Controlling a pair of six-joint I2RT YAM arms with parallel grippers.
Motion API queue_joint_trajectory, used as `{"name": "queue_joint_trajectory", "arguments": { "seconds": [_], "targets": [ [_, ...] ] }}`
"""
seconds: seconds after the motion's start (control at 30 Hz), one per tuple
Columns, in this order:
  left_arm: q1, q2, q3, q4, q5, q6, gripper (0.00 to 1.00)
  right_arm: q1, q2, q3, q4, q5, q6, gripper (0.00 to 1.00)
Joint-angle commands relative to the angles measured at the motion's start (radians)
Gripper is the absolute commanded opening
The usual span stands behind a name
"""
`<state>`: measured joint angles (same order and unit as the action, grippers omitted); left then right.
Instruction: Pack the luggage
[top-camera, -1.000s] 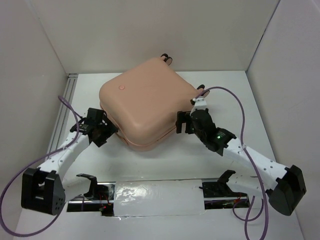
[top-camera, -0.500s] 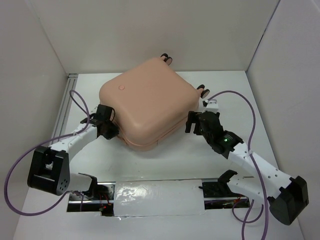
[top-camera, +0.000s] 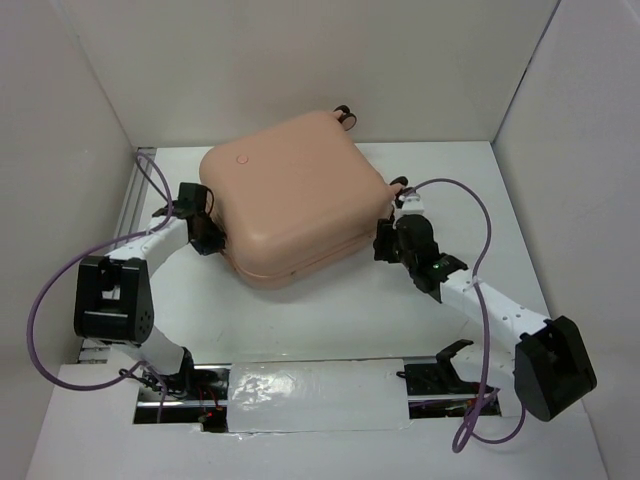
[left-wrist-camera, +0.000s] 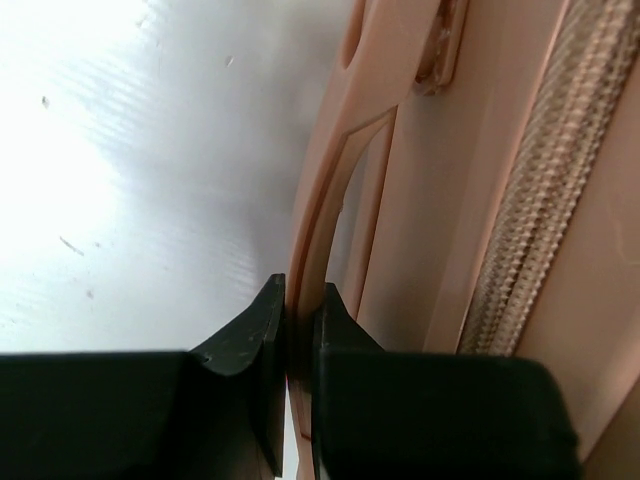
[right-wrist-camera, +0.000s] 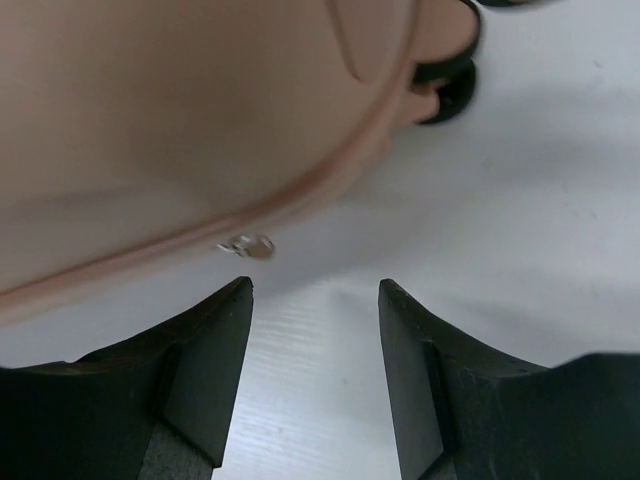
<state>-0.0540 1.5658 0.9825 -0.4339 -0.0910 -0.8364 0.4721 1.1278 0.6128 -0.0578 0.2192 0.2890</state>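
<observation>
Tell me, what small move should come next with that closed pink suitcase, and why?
Probably the right tool should ease toward the small silver zipper pull and pinch it. The pale peach-pink hard-shell suitcase lies closed, the left tool grips its thin side handle, and the right jaws stand open just short of the pull.

This is looking like a robotics lab test cell: plain white panels (top-camera: 300, 60) are enclosing a white surface (top-camera: 330, 320), and a left arm (top-camera: 150, 243) and right arm (top-camera: 495, 308), trailing purple cables (top-camera: 447, 182), are sitting bolted at its near edge.
</observation>
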Motion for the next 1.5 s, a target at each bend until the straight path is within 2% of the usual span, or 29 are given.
{"name": "queue_joint_trajectory", "arguments": {
  "seconds": [0.0, 0.1, 0.33, 0.73, 1.0, 1.1, 1.17, 1.23, 1.33, 1.47],
  "targets": [
    [0.028, 0.08, 0.034, 0.116, -0.069, 0.046, 0.0, -0.007, 0.027, -0.005, 0.177, -0.155, -0.076, 0.6],
    [0.028, 0.094, 0.044, 0.126, -0.058, 0.066, 0.0, 0.002, 0.027, -0.018, 0.187, -0.181, -0.099, 0.66],
    [0.037, 0.132, 0.053, 0.138, -0.044, 0.089, 0.0, 0.011, 0.038, -0.045, 0.268, -0.152, -0.059, 0.67],
    [0.066, 0.141, 0.053, 0.158, -0.013, 0.108, 0.0, 0.03, 0.148, -0.001, 0.357, -0.133, -0.091, 0.51],
    [0.066, 0.142, 0.062, 0.158, 0.007, 0.138, 0.0, 0.042, 0.167, -0.022, 0.455, -0.147, -0.1, 0.48],
    [0.066, 0.142, 0.062, 0.167, 0.007, 0.148, 0.0, 0.062, 0.167, -0.031, 0.486, -0.11, -0.1, 0.37],
    [0.075, 0.142, 0.062, 0.167, 0.007, 0.148, 0.0, 0.062, 0.167, -0.031, 0.486, -0.1, -0.112, 0.23],
    [0.075, 0.142, 0.062, 0.167, 0.007, 0.157, 0.0, 0.072, 0.167, -0.031, 0.495, -0.067, -0.113, 0.14],
    [0.075, 0.142, 0.053, 0.167, -0.006, 0.157, 0.0, 0.082, 0.13, -0.053, 0.495, 0.067, -0.082, 0.0],
    [0.095, 0.151, 0.044, 0.158, -0.016, 0.166, 0.0, 0.054, 0.116, -0.062, 0.423, 0.275, 0.004, 0.0]
  ]
}}
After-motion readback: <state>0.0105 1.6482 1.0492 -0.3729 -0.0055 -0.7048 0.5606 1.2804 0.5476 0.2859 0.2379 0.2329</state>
